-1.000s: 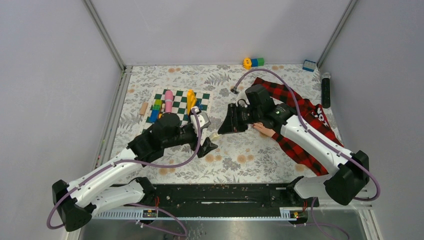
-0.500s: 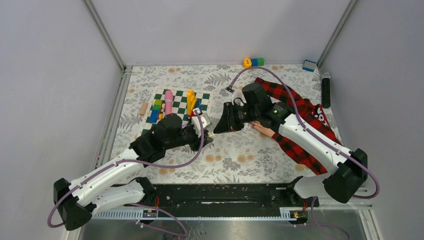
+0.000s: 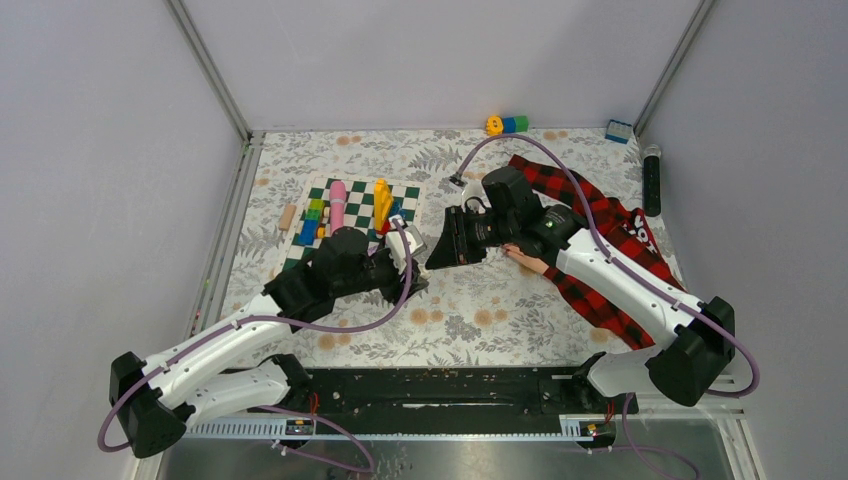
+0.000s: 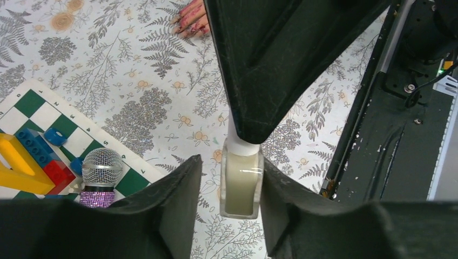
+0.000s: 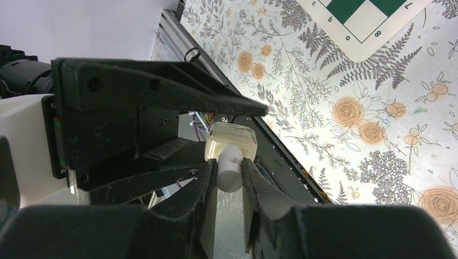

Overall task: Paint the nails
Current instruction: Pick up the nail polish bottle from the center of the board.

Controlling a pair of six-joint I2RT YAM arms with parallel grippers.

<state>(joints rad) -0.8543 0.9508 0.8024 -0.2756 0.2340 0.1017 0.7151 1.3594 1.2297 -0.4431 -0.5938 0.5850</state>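
One hold so far: my left gripper (image 4: 231, 168) is still closing around the glass bottle's body, my right gripper (image 5: 229, 164) pinches its white cap (image 5: 229, 174). Light, slick, probably fragile.

Toy blocks (image 3: 314, 216) on chessboard (image 3: 360, 204)

Both arms reach inward, claws meeting tip to tip: left claw (image 4: 229, 174) is closing around a small bottle (image 4: 241, 189), right claw (image 5: 229, 170) pinches its cap (image 4: 241, 147).

Layout of the tabletop (image 3: 480, 310): you find the chessboard (image 3: 408, 200) at 9 o'clock, the dummy hand (image 3: 526, 259) at 3 o'clock; at centre the bottle (image 4: 241, 189) lies between your left claw (image 4: 229, 178) and right claw (image 5: 229, 174).
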